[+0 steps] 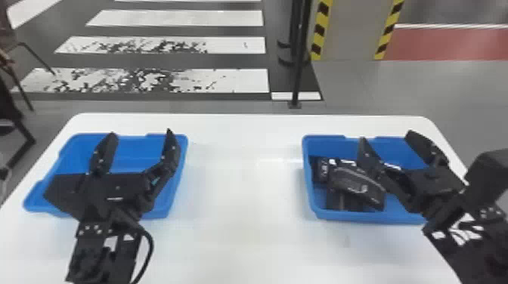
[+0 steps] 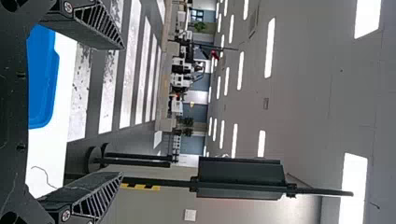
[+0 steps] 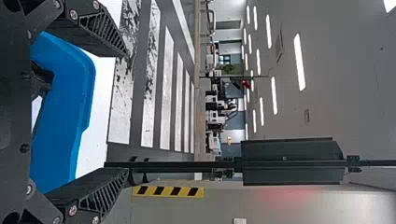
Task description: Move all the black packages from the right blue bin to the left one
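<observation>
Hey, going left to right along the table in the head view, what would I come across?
Left blue bin, overlapped in this view by the left gripper → a stretch of white table → right blue bin, with black packages toward its left side and overlapped by the right gripper.

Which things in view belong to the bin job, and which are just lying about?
Part of the job:
black packages
right bin, holding them
left bin, their destination
left end effector
right end effector

Just there:
pole
floor stripes
pillar
</observation>
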`<action>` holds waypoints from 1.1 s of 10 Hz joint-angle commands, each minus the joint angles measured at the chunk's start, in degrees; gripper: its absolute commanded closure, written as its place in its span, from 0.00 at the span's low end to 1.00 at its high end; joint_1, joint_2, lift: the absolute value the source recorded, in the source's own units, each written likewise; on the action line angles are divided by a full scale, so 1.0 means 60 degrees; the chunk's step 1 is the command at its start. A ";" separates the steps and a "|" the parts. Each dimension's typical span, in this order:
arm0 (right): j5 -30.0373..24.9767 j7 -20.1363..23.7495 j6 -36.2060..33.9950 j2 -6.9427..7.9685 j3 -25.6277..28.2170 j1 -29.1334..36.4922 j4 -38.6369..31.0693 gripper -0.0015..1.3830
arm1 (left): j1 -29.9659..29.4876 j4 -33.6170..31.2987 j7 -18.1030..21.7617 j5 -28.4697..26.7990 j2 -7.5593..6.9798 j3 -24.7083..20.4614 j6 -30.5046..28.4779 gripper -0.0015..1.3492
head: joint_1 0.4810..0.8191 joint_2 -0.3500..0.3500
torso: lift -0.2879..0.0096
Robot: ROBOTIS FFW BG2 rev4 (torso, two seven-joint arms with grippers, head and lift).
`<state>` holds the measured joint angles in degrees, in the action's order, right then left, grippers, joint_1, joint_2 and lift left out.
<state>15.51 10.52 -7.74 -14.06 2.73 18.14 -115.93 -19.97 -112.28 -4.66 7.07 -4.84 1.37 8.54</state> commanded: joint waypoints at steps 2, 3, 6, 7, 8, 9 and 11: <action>0.0063 0.0018 0.0095 0.0015 0.0040 -0.0001 0.0068 0.11 | 0.0001 0.0023 0.0000 0.0021 0.0000 -0.0019 0.0007 0.08 | 0.63 0.51 | 0.38; 0.0101 0.0018 0.0095 0.0015 0.0040 -0.0001 0.0068 0.11 | 0.0001 0.0023 0.0000 0.0021 0.0000 0.0000 0.0007 0.08 | 0.63 0.51 | 0.38; 0.0158 0.0018 0.0095 0.0015 0.0040 -0.0001 0.0092 0.11 | 0.0001 0.0023 0.0000 0.0040 0.0000 0.0000 0.0078 0.08 | 0.63 0.51 | 0.38; 0.0158 0.0018 0.0095 0.0015 0.0040 -0.0025 0.0092 0.11 | 0.0001 0.0046 0.0000 0.0059 0.0000 0.0000 0.0101 0.08 | 0.63 0.51 | 0.38; 0.0158 0.0018 0.0072 0.0015 0.0040 -0.0048 0.0092 0.11 | 0.0024 0.0093 0.0000 0.0059 0.0000 0.0000 0.0148 0.08 | 0.63 0.51 | 0.38; 0.0177 0.0018 -0.0280 0.0015 0.0097 -0.0072 0.0045 0.11 | 0.0024 0.0093 0.0000 0.0059 0.0000 0.0000 0.0171 0.08 | 0.63 0.51 | 0.38; -0.0166 0.0341 -0.2647 -0.0029 0.0288 -0.0470 -0.0307 0.10 | 0.0024 0.0140 0.0000 0.0059 -0.0014 0.0000 0.0195 0.08 | 0.63 0.51 | 0.38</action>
<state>15.14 12.41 -20.25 -14.13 4.15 16.02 -117.57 -19.84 -111.49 -4.66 7.43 -4.88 1.37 9.69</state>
